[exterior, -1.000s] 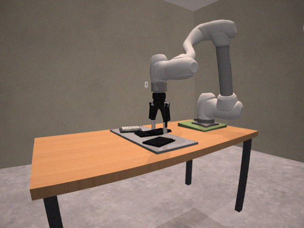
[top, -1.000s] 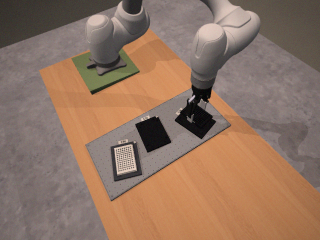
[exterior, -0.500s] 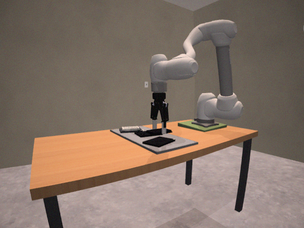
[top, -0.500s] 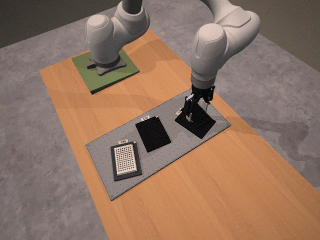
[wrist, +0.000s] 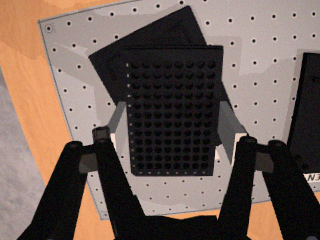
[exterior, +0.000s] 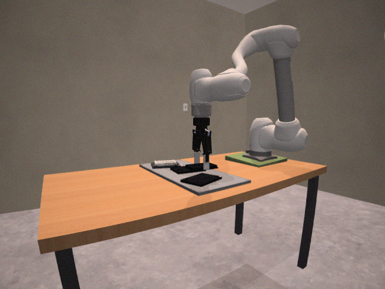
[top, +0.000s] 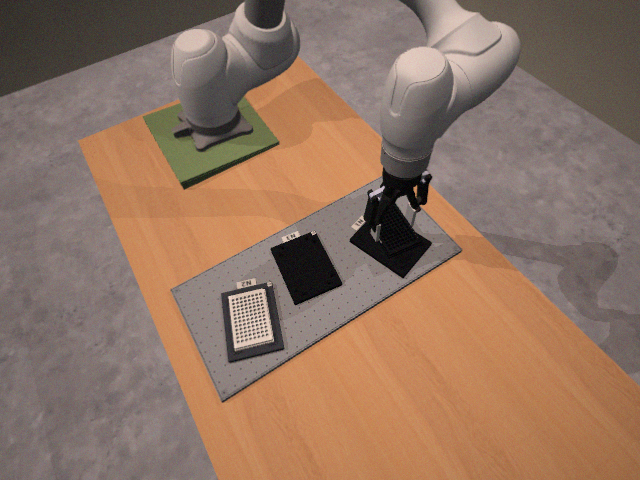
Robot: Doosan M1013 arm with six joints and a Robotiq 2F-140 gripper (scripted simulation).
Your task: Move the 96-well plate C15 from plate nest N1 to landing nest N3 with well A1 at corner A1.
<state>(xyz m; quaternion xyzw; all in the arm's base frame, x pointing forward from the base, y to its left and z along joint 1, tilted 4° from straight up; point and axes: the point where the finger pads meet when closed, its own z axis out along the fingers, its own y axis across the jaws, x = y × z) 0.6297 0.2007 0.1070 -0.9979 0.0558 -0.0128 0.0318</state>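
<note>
Top view: the tool (top: 393, 219) is clamped across the long sides of the black 96-well plate C15 (top: 398, 229), which hangs over the plate nest N1 (top: 408, 260) and is turned relative to it, so the step in hand appears to be the carry toward the landing nest N3 (top: 306, 267), the bare black nest in the middle of the grey deck (top: 330, 320) on the counter (top: 413, 387). Doing it well probably means keeping the plate level, squaring it to N3's outline while high, and staying short of the white plate C51 (top: 251, 317) on N2 (top: 229, 330). The deck labels are too small to read surely, and a tiny light mark at N3's far corner may be the A1 mark. Exterior view: the tool (exterior: 201, 163) hangs straight down with the plate (exterior: 198, 167) seemingly off N1 (exterior: 201, 179), but the dark shapes overlap and the gap beneath cannot be judged. Wrist view: the light pads (wrist: 118, 127) press both long edges of the plate (wrist: 174, 110) near mid-length, a balanced hold, and N1 (wrist: 160, 30) shows askew behind it. No ID label shows, so the A1 corner cannot be told; N3 (wrist: 308, 107) is cut off at the right edge, its locators unseen.
</note>
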